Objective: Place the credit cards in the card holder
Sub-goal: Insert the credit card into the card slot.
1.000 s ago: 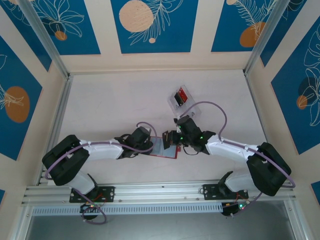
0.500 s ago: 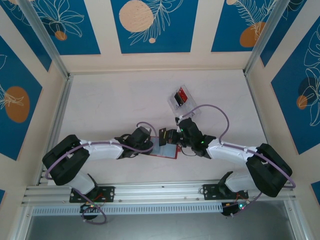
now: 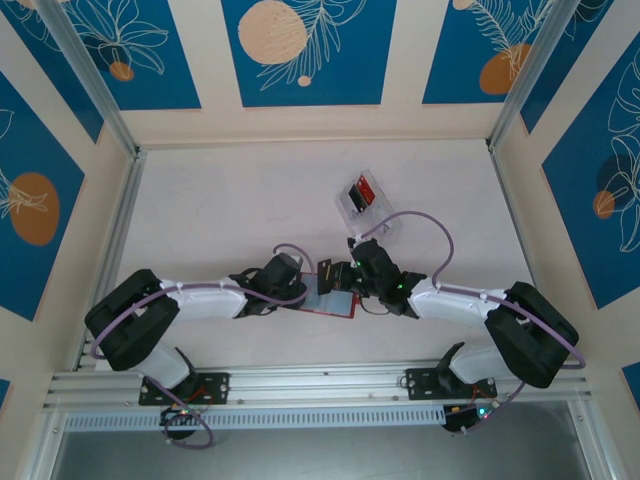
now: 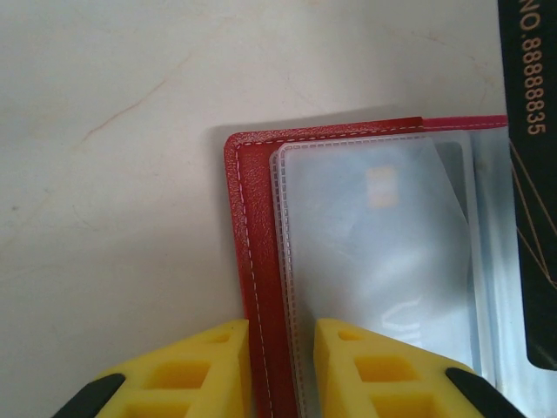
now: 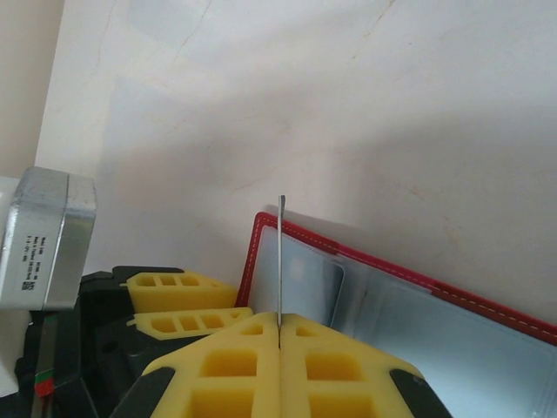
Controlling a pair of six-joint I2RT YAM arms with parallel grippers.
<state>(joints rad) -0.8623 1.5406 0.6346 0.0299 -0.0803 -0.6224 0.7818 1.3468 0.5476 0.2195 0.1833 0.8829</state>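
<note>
The red card holder [image 3: 334, 303] lies open on the table, its pale shiny sleeves [image 4: 383, 244] facing up. My left gripper [image 4: 280, 335] is shut on its left edge, with the red border and the sleeve edge between the yellow fingers [image 4: 200, 361]. My right gripper [image 5: 278, 326] is shut on a black credit card [image 5: 279, 261], seen edge-on and standing upright over the holder's left page [image 5: 305, 283]. That card's printed face [image 4: 531, 174] shows at the right of the left wrist view. In the top view the two grippers [image 3: 303, 290] [image 3: 338, 276] meet over the holder.
A clear plastic tray [image 3: 347, 205] stands behind the right gripper with a red card [image 3: 368, 187] and a black card [image 3: 355, 196] in it. Aluminium rails border the table at left [image 3: 115, 240] and right [image 3: 520, 220]. The left gripper's fingers [image 5: 178, 305] sit close beside my right fingers.
My right gripper has moved left with the black card, but only a little, staying over the holder. The left gripper has stayed on the holder.
</note>
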